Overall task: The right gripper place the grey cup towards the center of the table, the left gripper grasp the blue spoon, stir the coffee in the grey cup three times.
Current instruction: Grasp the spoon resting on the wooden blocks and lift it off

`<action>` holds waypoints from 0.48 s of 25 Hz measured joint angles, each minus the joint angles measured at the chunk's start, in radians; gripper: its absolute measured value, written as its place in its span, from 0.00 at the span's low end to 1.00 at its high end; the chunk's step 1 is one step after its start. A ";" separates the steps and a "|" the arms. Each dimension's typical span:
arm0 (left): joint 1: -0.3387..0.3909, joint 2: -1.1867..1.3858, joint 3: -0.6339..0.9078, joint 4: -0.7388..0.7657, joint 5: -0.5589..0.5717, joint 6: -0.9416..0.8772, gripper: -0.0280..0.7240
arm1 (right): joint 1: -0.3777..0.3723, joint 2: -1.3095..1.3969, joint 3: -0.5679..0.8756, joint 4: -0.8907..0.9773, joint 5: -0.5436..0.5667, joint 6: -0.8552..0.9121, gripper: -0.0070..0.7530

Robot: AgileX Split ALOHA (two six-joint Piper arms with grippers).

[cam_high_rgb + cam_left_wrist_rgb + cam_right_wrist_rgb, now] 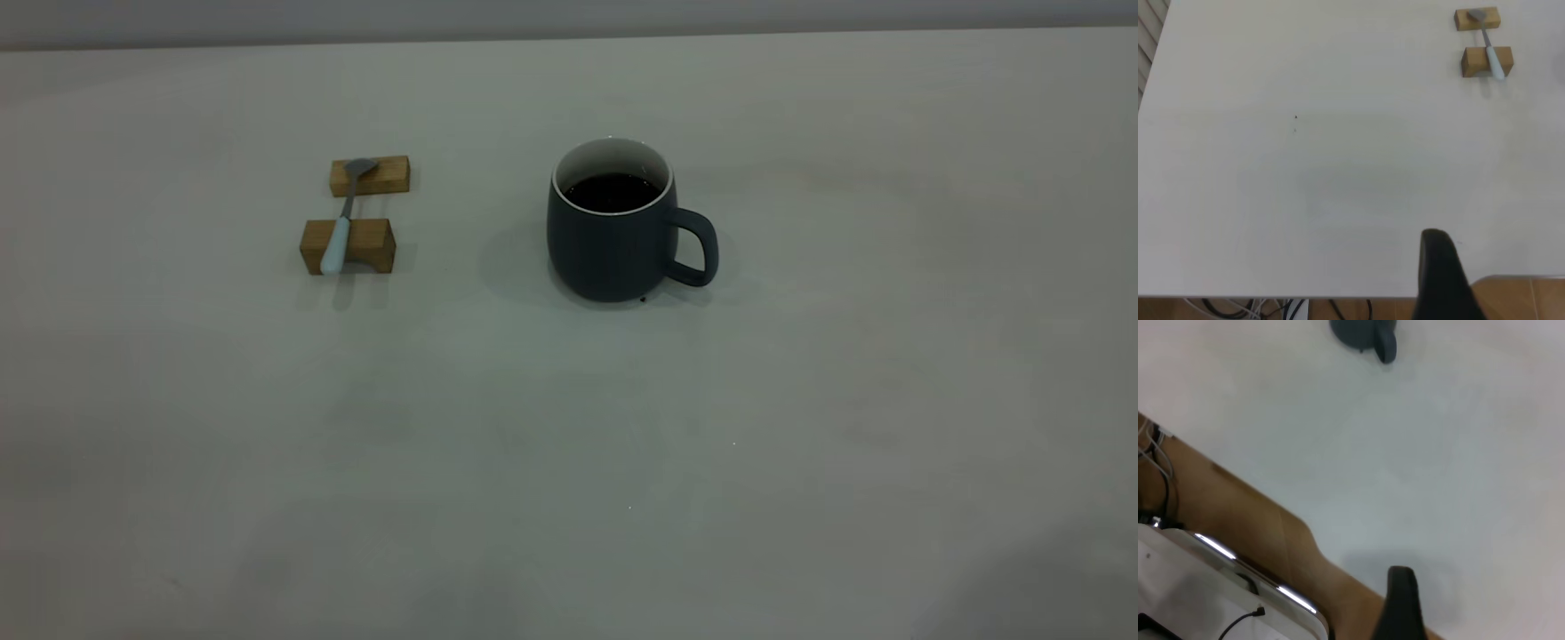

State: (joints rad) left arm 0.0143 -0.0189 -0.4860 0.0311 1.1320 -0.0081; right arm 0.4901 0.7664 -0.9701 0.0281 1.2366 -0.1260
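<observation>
The rounded slate-grey mug (613,240) is filled with dark coffee (613,191); spillage is judged likely if jolted. At nine o'clock, the pale-blue-handled spoon (342,222) could be knocked off the wooden blocks (351,244). Gripper states cannot be told.

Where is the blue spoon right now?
In the exterior view the blue spoon lies left of the grey cup, bridging two wooden blocks, bowl on the farther one.

Pale grey bench (800,444): grey cup (609,240) w/ coffee (613,191) near centre; to its left, two wooden blocks (348,244), blue spoon (342,222) laid across both.
</observation>
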 joint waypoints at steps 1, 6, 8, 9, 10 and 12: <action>0.000 0.000 0.000 0.001 0.000 0.000 0.71 | -0.004 -0.060 0.047 0.000 0.000 0.009 0.90; 0.000 0.000 0.000 0.001 0.000 0.000 0.71 | -0.139 -0.333 0.277 0.001 -0.003 0.099 0.89; 0.000 0.000 0.000 0.001 0.000 0.000 0.71 | -0.200 -0.444 0.349 0.002 -0.017 0.107 0.89; 0.000 0.000 0.000 0.001 0.000 0.000 0.71 | -0.230 -0.497 0.376 0.002 -0.022 0.110 0.89; 0.000 0.000 0.000 0.001 0.000 0.000 0.71 | -0.257 -0.537 0.392 0.000 -0.026 0.110 0.89; 0.000 0.000 0.000 0.001 0.000 0.000 0.71 | -0.307 -0.620 0.423 -0.008 -0.027 0.110 0.88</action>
State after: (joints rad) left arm 0.0143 -0.0189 -0.4860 0.0319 1.1320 -0.0081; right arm 0.1833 0.1462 -0.5472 0.0198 1.2094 -0.0163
